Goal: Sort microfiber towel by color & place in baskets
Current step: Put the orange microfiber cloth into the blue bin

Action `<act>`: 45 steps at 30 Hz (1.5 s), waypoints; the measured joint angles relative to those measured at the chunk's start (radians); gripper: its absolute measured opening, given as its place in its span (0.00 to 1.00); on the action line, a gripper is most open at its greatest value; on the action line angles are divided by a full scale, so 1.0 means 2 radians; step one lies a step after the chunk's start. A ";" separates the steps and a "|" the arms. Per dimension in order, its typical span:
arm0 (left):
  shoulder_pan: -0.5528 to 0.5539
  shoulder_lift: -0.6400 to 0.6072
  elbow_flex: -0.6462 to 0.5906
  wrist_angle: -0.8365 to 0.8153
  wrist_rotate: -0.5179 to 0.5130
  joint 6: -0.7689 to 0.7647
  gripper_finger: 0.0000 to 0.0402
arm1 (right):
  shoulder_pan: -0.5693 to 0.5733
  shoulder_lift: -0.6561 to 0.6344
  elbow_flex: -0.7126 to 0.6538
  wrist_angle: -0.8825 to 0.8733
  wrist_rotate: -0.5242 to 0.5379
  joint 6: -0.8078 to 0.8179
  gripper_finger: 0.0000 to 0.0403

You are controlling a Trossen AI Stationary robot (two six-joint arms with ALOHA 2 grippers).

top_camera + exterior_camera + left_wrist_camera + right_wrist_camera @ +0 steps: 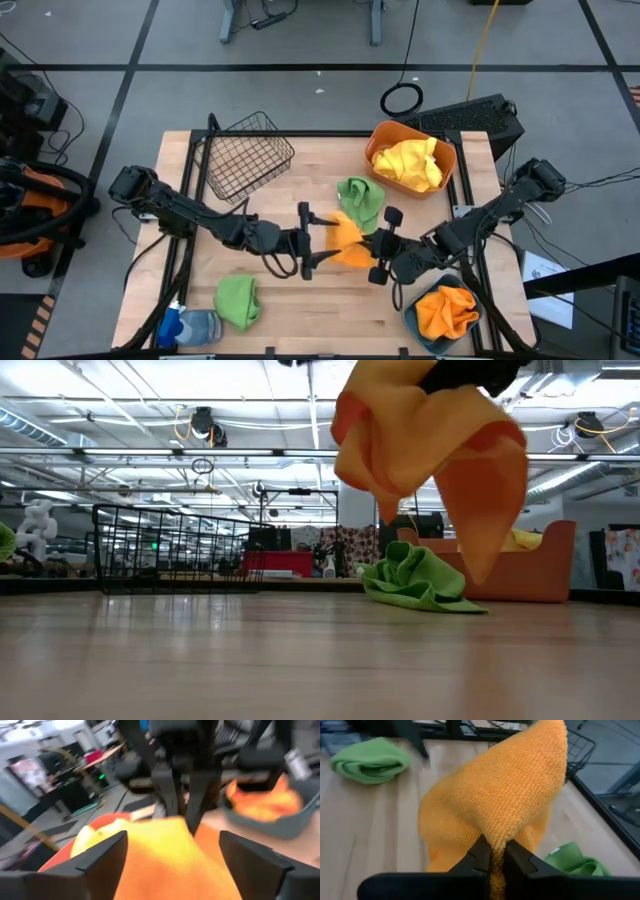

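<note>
A green microfiber towel lies crumpled at the table's near left. My left gripper hangs with fingers spread beside the soft orange microfiber towel, held aloft mid-table, pinched in my right gripper. Rightward, another orange cloth fills the dark teal plastic basket.

Right tool pinched closed, left tool spread wide, both mid-table.

The high view looks straight down on the whole table. The low view sits at tabletop level, facing the far room. Both wrist views look close at the orange towel, seen in all four.
</note>
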 joint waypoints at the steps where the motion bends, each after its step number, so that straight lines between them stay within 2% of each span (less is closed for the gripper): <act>1: -0.002 0.004 0.000 -0.001 -0.015 0.006 0.84 | -0.004 0.000 0.000 0.003 0.001 -0.002 0.04; 4: -0.002 0.024 0.000 0.018 -0.055 0.027 0.93 | -0.010 0.000 0.000 0.019 0.001 -0.015 0.04; 7: -0.002 0.049 0.000 0.054 -0.071 0.058 0.98 | -0.015 0.000 0.000 0.040 -0.001 -0.036 0.04; 13: 0.006 0.078 0.000 0.130 -0.072 0.089 0.98 | -0.028 0.000 0.000 0.079 -0.020 -0.075 0.04; 18: 0.017 0.085 0.000 0.113 -0.070 0.089 0.98 | -0.028 0.000 0.001 0.115 -0.026 -0.104 0.04; 22: 0.022 0.085 0.000 0.074 -0.026 0.089 0.95 | -0.028 0.000 0.006 0.117 -0.026 -0.105 0.04; 26: 0.022 0.085 0.000 0.069 0.002 0.096 0.83 | -0.028 0.000 0.010 0.117 -0.026 -0.105 0.05; 29: 0.021 0.085 0.000 0.075 0.010 0.108 0.67 | -0.028 0.000 0.013 0.125 -0.023 -0.102 0.08; 33: 0.020 0.085 0.007 0.066 0.010 0.114 0.39 | -0.028 -0.004 0.013 0.142 -0.027 -0.102 0.15; 37: 0.011 0.082 0.013 0.043 0.005 0.115 0.07 | -0.020 -0.023 0.013 0.087 -0.037 -0.088 0.27; 41: 0.005 0.064 0.015 0.011 0.005 0.114 0.06 | 0.004 -0.052 0.013 -0.009 -0.040 -0.042 0.40; 45: 0.002 0.048 0.015 -0.009 0.007 0.094 0.05 | 0.036 -0.066 0.013 -0.108 -0.075 -0.002 0.53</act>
